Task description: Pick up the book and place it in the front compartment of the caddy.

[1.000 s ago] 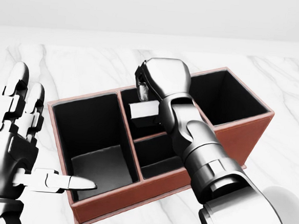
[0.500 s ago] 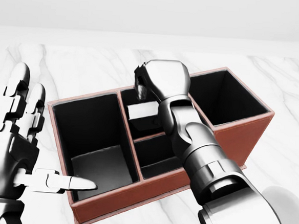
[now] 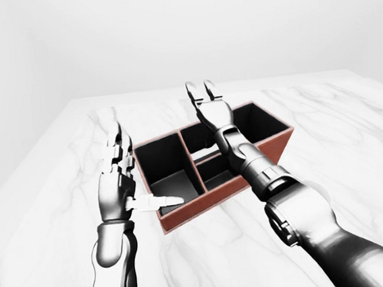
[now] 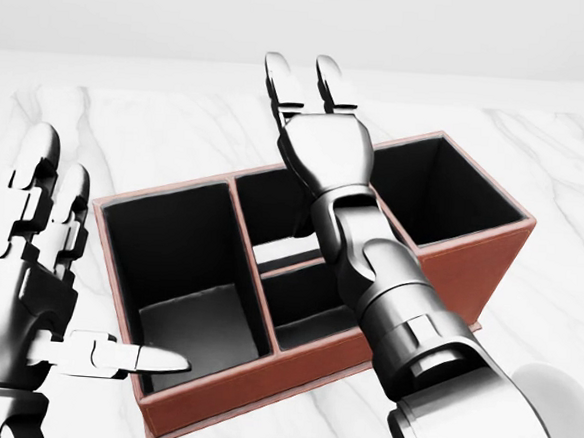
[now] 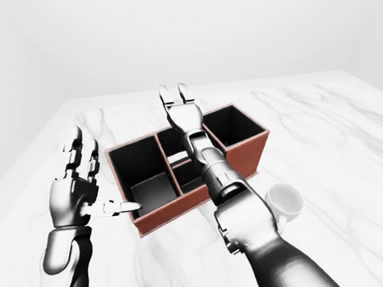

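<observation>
Book partly seen now, likely dropped into red-brown leather caddy [image 4: 469, 262]; my right hand [image 4: 322, 146] splayed wide at 12 o'clock above it, left hand [image 4: 28, 271] open at 9; next, withdraw.

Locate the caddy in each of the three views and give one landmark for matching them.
Left-eye view: caddy sits at centre, partly behind the right arm.
Head view: caddy fills the middle and looks largest here.
Right-eye view: caddy lies just left of centre, above a white cup.
Shared landmark: the right robot hand, open, fingers up over the caddy's middle.
</observation>
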